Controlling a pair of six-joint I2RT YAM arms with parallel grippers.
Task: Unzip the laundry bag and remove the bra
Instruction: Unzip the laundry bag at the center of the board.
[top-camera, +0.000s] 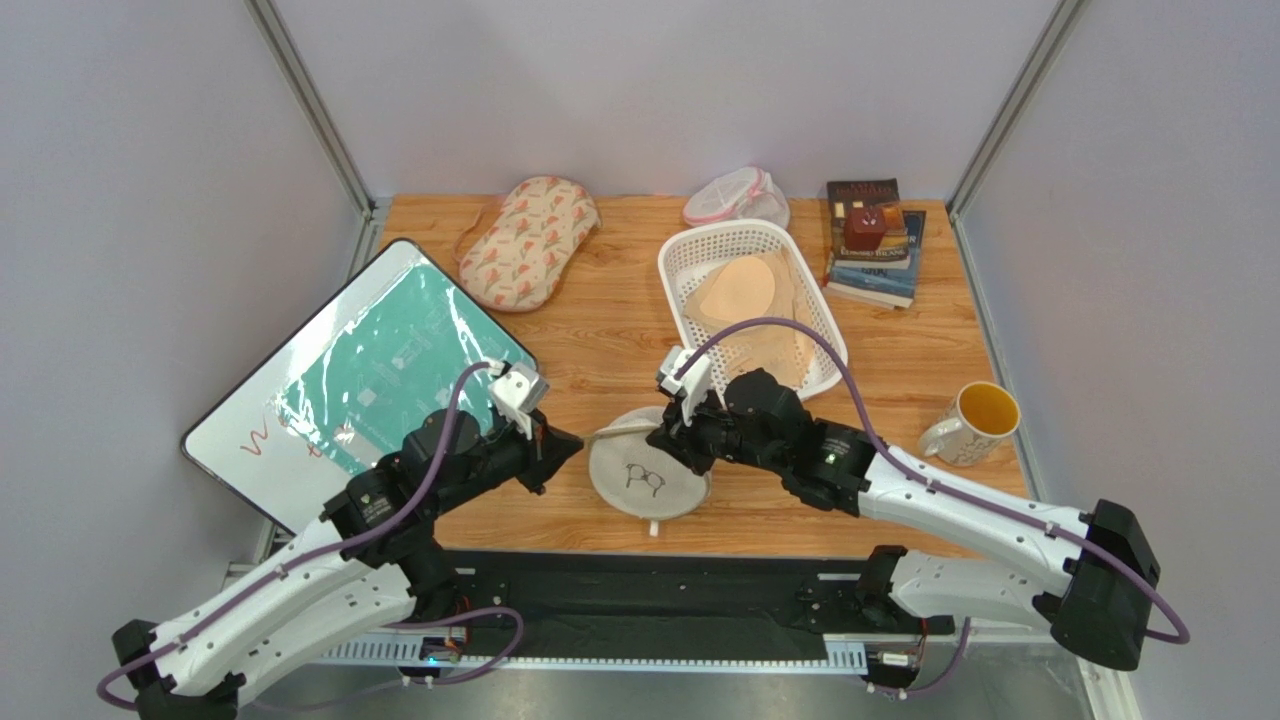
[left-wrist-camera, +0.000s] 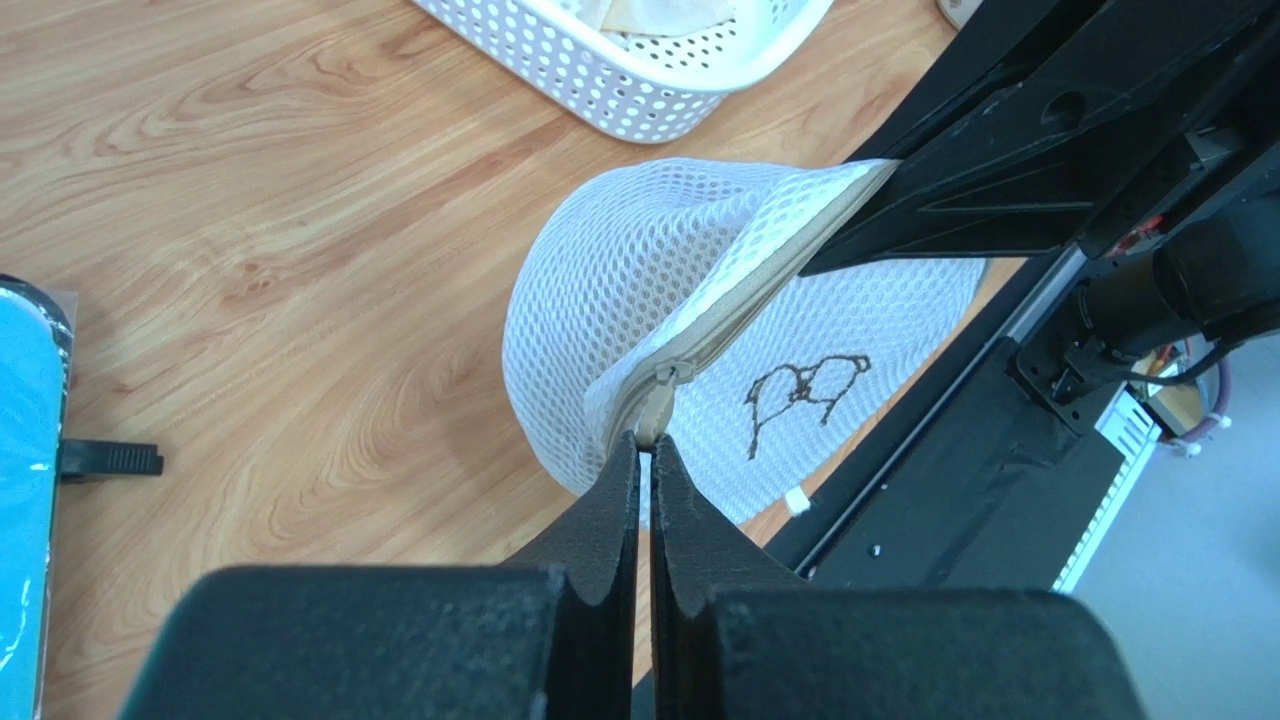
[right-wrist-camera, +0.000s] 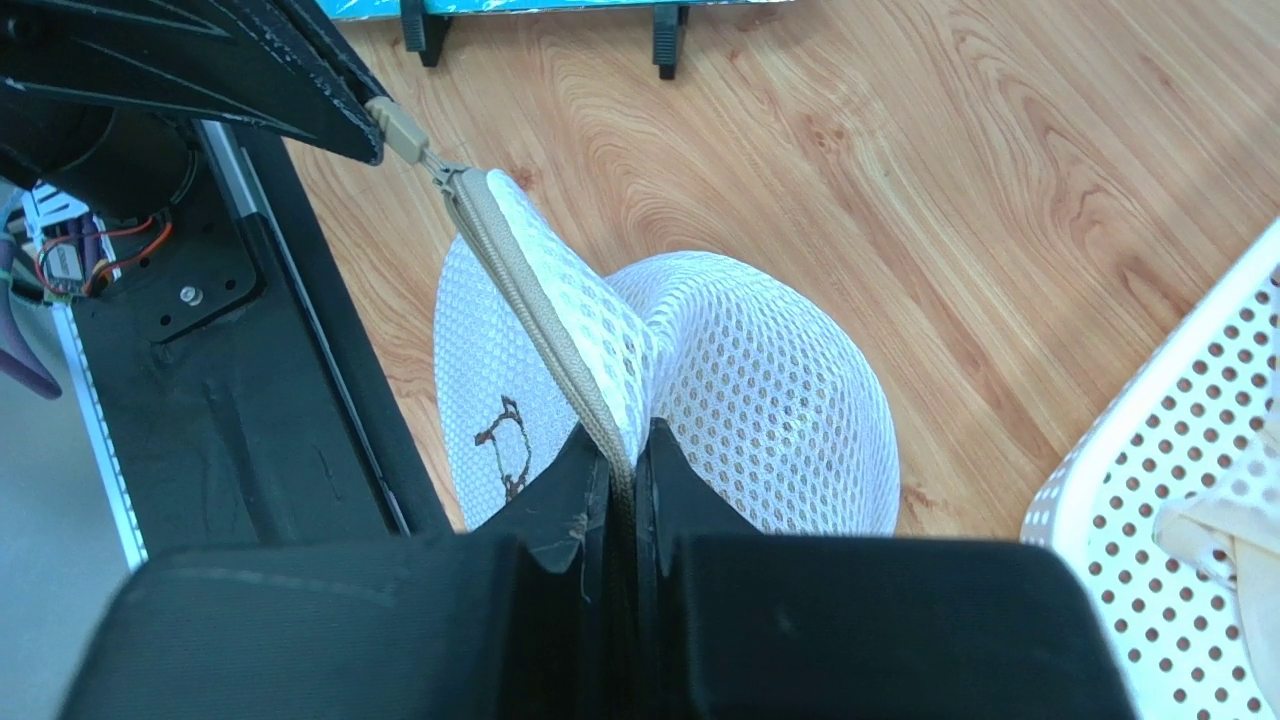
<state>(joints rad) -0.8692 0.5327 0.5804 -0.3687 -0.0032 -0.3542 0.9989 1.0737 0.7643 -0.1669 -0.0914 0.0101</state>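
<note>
The laundry bag (top-camera: 649, 477), round white mesh with a black bra icon, lies near the table's front edge between my two grippers. My left gripper (top-camera: 577, 443) is shut on the beige zipper pull (left-wrist-camera: 649, 425) at the bag's left end, seen in the left wrist view (left-wrist-camera: 646, 440). My right gripper (top-camera: 663, 440) is shut on the beige zipper seam (right-wrist-camera: 526, 285) at the bag's right side, seen in the right wrist view (right-wrist-camera: 619, 438). The seam is lifted and stretched taut between them. The zip looks closed. The mustard-yellow bra is hidden.
A white basket (top-camera: 684, 263) holding a pale peach bra stands behind the bag. An oval cream bag with orange pattern (top-camera: 529, 240), a small pink-trimmed mesh bag (top-camera: 733, 195) and books (top-camera: 875, 248) lie at the back. A mug (top-camera: 977, 423) stands right, a whiteboard (top-camera: 361, 383) left.
</note>
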